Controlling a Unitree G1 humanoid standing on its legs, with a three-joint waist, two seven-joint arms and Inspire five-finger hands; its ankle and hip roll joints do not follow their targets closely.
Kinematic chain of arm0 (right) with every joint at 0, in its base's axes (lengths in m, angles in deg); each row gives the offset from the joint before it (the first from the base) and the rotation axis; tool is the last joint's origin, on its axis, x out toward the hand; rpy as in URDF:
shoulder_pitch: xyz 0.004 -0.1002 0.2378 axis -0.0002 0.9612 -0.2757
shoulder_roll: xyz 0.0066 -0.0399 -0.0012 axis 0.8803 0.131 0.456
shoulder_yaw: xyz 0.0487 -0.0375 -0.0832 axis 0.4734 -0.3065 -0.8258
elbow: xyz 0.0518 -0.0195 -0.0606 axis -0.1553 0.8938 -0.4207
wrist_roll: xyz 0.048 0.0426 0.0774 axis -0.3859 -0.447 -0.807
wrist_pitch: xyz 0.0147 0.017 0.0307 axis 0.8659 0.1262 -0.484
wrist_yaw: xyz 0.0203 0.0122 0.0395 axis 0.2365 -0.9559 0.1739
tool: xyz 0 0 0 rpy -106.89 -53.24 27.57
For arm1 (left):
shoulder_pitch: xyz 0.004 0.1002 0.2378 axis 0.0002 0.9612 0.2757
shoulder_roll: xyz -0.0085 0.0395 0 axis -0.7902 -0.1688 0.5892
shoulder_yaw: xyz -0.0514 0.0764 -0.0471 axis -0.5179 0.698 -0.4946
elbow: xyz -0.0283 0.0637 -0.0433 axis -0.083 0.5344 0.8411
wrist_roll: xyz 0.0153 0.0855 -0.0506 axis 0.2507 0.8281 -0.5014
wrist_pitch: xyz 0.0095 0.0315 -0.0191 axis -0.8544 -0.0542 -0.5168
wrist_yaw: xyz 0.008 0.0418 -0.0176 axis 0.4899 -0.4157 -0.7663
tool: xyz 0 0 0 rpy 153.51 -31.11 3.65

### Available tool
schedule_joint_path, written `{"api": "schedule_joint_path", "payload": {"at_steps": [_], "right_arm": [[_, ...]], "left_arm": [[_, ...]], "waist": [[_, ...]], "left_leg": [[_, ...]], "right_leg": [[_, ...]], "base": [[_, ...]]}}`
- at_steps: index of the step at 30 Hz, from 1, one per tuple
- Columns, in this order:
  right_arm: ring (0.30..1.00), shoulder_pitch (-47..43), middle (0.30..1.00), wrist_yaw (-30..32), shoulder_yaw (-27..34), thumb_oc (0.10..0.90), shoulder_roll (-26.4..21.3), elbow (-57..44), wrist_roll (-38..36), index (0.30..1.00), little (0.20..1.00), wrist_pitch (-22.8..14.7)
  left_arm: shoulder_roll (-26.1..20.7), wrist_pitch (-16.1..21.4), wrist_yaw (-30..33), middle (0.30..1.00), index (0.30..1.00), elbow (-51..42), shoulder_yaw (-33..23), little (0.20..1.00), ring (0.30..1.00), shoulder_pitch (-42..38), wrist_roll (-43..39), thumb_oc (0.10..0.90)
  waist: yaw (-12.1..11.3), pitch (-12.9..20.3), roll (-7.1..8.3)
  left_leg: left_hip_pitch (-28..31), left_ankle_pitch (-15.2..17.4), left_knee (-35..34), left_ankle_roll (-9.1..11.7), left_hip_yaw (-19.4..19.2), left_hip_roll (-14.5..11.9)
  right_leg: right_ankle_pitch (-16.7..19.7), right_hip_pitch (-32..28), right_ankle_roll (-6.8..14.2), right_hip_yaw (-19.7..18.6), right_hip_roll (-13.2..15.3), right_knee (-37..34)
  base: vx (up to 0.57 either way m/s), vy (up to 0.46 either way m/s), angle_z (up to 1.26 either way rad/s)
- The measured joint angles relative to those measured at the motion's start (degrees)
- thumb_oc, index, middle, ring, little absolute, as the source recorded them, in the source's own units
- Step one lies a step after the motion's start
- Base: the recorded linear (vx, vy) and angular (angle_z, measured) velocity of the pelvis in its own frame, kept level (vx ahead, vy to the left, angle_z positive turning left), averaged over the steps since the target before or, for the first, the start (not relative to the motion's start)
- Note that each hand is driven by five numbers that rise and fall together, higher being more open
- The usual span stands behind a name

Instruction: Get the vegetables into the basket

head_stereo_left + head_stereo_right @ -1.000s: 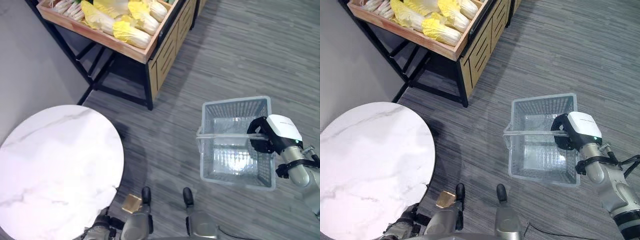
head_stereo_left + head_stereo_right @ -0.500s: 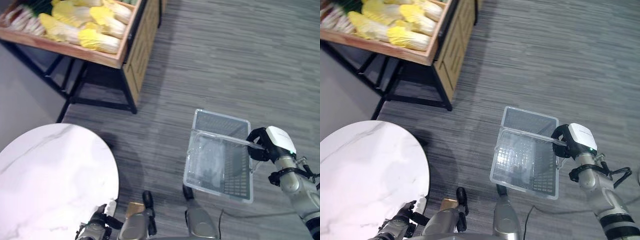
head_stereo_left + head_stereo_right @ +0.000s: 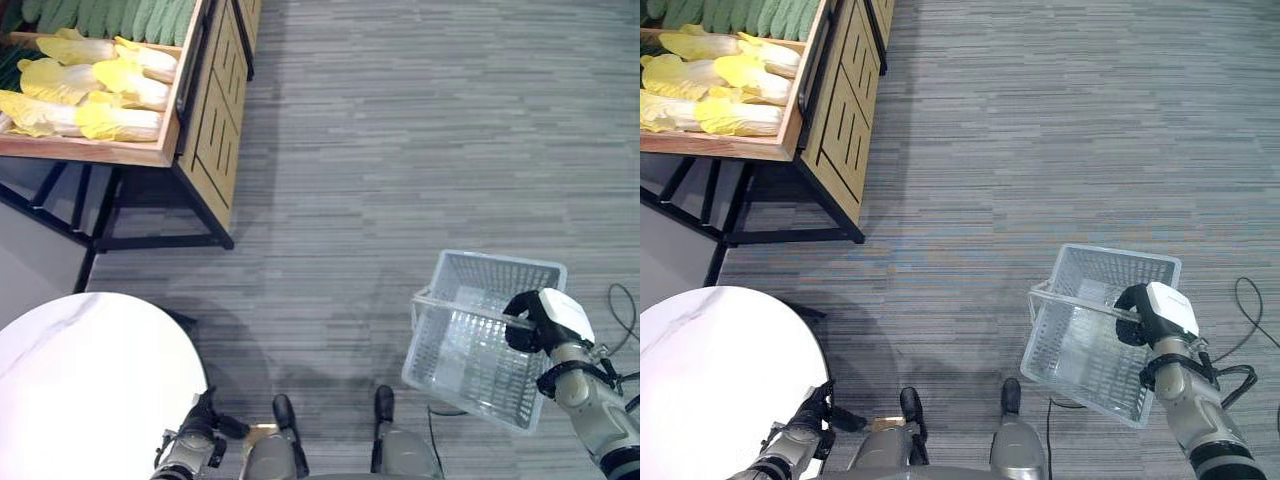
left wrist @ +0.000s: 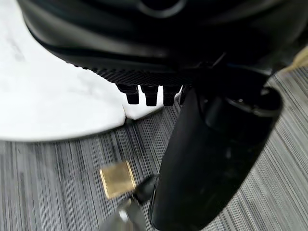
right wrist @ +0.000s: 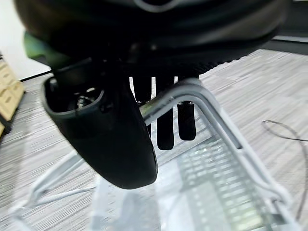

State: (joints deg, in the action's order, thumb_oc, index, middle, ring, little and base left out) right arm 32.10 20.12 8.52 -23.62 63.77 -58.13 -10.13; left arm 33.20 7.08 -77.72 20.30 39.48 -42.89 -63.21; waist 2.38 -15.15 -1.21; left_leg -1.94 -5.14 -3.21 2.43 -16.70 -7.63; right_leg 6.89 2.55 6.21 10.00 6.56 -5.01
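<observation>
one right robot hand [image 3: 528, 328] curled round pale mesh basket [image 3: 485, 340] handle; left robot hand [image 3: 197, 432] apparently relaxed beside round marble table [image 3: 80, 380].

Silver-grey right forearm, ringed in black at the wrist, ends in a dark right hand [image 3: 1137, 303] wearing a white cover; left hand [image 3: 203, 418] all black.

No lettering, numbers, labels or signs can be read anywhere in these views. The wooden crate [image 3: 150, 155] of yellow-leaved vegetables [image 3: 95, 85] at upper left carries no legible marking, nor does the pale plastic basket [image 3: 485, 345] at lower right, the white marble-patterned surface [image 3: 80, 380] at lower left, or the small brass-coloured block [image 4: 117, 179] above the grey floor.
</observation>
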Motion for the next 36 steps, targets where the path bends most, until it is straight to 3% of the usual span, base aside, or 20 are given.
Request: {"api": "schedule_joint_path", "payload": {"at_steps": [7, 14, 17, 24, 27, 30, 36], "right_arm": [[0.300, 1.62, 0.300, 1.06, 0.25, 0.400, -0.02, 2.53, 0.03, 0.300, 0.300, -0.07], [0.300, 1.66, 0.300, 1.06, 0.61, 0.400, -0.01, 2.70, -0.20, 0.300, 0.300, -0.20], [0.300, 0.59, 0.300, 1.04, 0.75, 0.400, -0.23, 5.14, -1.62, 0.300, 0.300, -0.16], [0.300, -4.42, 0.300, 0.99, 0.63, 0.400, 1.19, 14.63, -3.89, 0.300, 0.300, -0.01], [0.300, -6.68, 0.300, 1.01, 0.32, 0.400, 4.39, 21.94, -5.90, 0.300, 0.300, 0.48], [0.300, -6.54, 0.300, 1.00, 0.03, 0.400, 6.11, 22.71, -6.76, 0.300, 0.300, 0.80], [0.300, -6.50, 0.300, 1.05, -0.24, 0.400, 8.21, 23.21, -8.29, 0.300, 0.300, 0.87]], "left_arm": [[0.92, -0.10, 0.12, 1.000, 1.000, 1.81, 0.18, 1.000, 1.000, 0.85, 0.81, 0.900], [0.84, 0.13, -0.26, 1.000, 1.000, 2.00, 0.16, 1.000, 1.000, 2.85, 0.56, 0.900], [1.31, 0.21, -1.05, 1.000, 1.000, 1.86, 0.18, 1.000, 1.000, 3.14, -0.36, 0.900], [1.93, 0.10, -1.47, 1.000, 1.000, 2.17, 0.16, 1.000, 1.000, 4.08, -0.37, 0.900], [0.85, 0.29, -1.47, 1.000, 1.000, 1.61, 0.15, 1.000, 1.000, 3.89, -0.38, 0.900], [-0.04, 0.41, -1.46, 1.000, 1.000, 1.70, 0.20, 1.000, 1.000, 3.91, -0.35, 0.900], [-0.43, 0.15, -1.44, 1.000, 1.000, 2.84, 0.25, 1.000, 1.000, 3.72, 0.54, 0.900]], "waist": [[0.07, 1.29, -3.29], [-1.56, 1.09, -3.80], [-1.74, 0.96, -3.64], [-2.33, 1.14, -3.92], [-3.39, 1.87, -1.93], [-3.37, 2.30, -1.01], [-3.37, 2.72, -0.61]], "left_leg": [[-1.32, -0.23, 1.01, 0.39, 1.63, -1.12], [-3.02, -2.51, 3.92, 2.21, 8.32, -1.67], [-4.32, -2.93, 5.23, 2.99, 14.12, -1.08], [0.98, -1.07, -1.37, 2.87, 11.62, -0.17], [1.94, -0.20, -1.78, 1.55, 10.29, 1.51], [1.99, 0.03, -1.78, 1.15, 10.18, 1.99], [2.29, 0.09, -1.78, 1.07, 9.79, 1.92]], "right_leg": [[-0.42, 0.12, -0.94, 0.96, -0.89, 0.02], [-1.07, -0.89, -2.00, 2.28, -1.27, -0.06], [-1.20, -0.90, -2.38, 2.42, -0.98, -0.01], [-0.52, -1.56, -1.92, 0.51, -0.35, 0.01], [-0.03, -1.54, -1.35, -0.80, 1.24, 0.01], [0.00, -1.54, -1.10, -0.92, 1.68, 0.01], [0.05, -1.57, -1.04, -1.36, 1.59, 0.01]], "base": [[0.04, -0.170, 0.06], [0.03, -0.059, 0.11], [0.05, 0.037, 0.11], [0.05, 0.114, -0.11], [0.00, 0.113, -0.18], [0.00, 0.060, -0.02], [0.01, 0.026, -0.04]]}}
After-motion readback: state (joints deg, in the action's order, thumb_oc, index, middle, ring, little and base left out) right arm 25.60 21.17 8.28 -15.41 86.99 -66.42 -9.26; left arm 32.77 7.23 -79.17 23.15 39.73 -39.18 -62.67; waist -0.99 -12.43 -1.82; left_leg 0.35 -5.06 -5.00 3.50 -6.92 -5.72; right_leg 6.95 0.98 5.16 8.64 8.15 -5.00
